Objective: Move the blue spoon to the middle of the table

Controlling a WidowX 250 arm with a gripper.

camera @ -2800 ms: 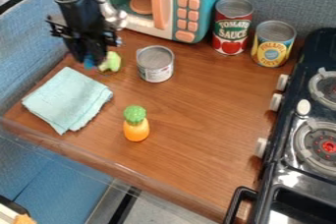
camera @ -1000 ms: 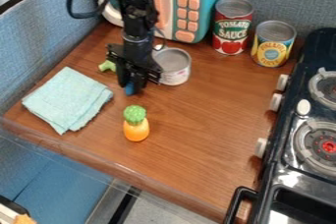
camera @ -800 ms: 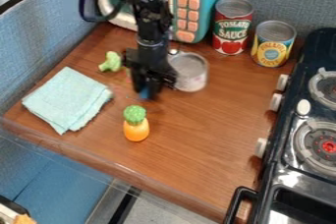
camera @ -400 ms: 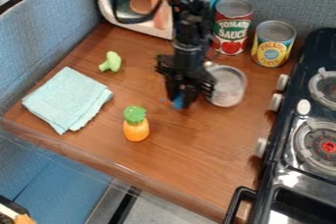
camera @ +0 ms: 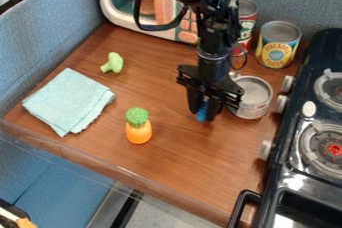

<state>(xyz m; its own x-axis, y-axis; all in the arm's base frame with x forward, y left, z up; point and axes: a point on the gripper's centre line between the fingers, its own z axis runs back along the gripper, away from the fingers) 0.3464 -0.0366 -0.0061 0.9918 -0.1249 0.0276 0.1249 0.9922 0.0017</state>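
Observation:
My gripper (camera: 202, 114) hangs low over the wooden table (camera: 194, 162), right of its middle. It is shut on the blue spoon (camera: 202, 111); just a small blue part shows between the dark fingers, and the rest is hidden. I cannot tell whether the spoon touches the tabletop.
A silver can (camera: 254, 98) stands close against the gripper's right side. Left are a pineapple toy (camera: 138, 127), a light blue cloth (camera: 69, 102) and green broccoli (camera: 113, 63). Behind are a microwave (camera: 127, 14), a red can (camera: 246, 22) and a yellow can (camera: 277, 47); right, a stove (camera: 310, 122).
From the back left, my gripper has come right and toward the front with the blue spoon. The silver can has shifted right and forward alongside it. Cloth, broccoli and pineapple toy have stayed put.

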